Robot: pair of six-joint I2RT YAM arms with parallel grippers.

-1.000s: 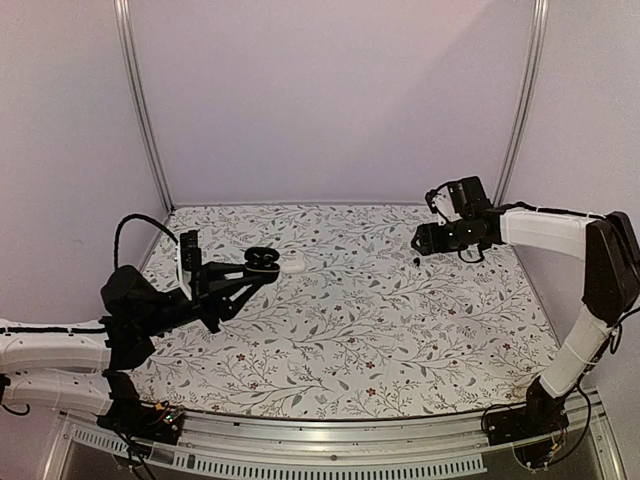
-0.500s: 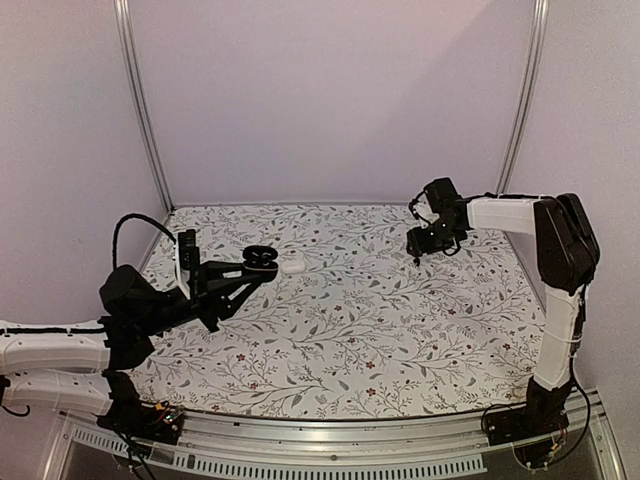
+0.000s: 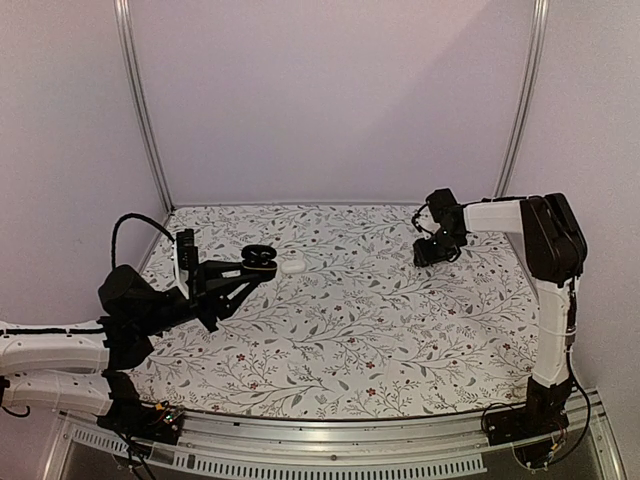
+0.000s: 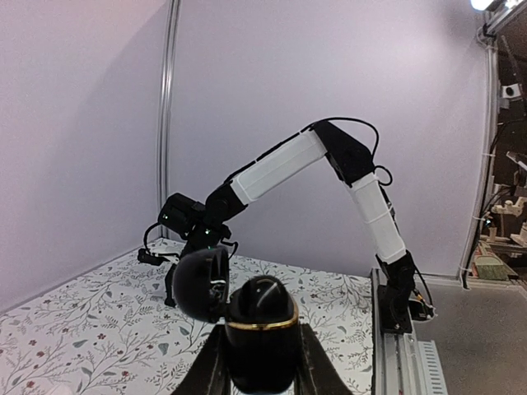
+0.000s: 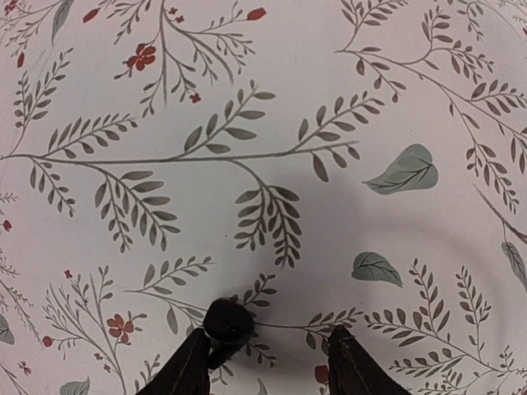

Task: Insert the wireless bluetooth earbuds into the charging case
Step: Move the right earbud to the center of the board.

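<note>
Straddling the earbud (image 5: 228, 323), the half-open right tool (image 5: 270, 364) holds nothing; centre it before pinching. The left tool (image 4: 263, 374) clamps the charging case (image 4: 262, 321).

1. Right gripper (image 5: 268, 344): the bottom edge of its wrist view cuts off both fingers, and only the tips show.
2. Earbud (image 5: 228, 322): it is just beside the inner side of one fingertip. Whether they touch cannot be told.
3. From above, that earbud is hidden under the right gripper.
4. Left gripper (image 4: 263, 366): its fingers run off the bottom edge of its wrist view.
5. Black case (image 4: 262, 325), between those fingers: its lower end is cut off, and what lies inside it cannot be made out.
</note>
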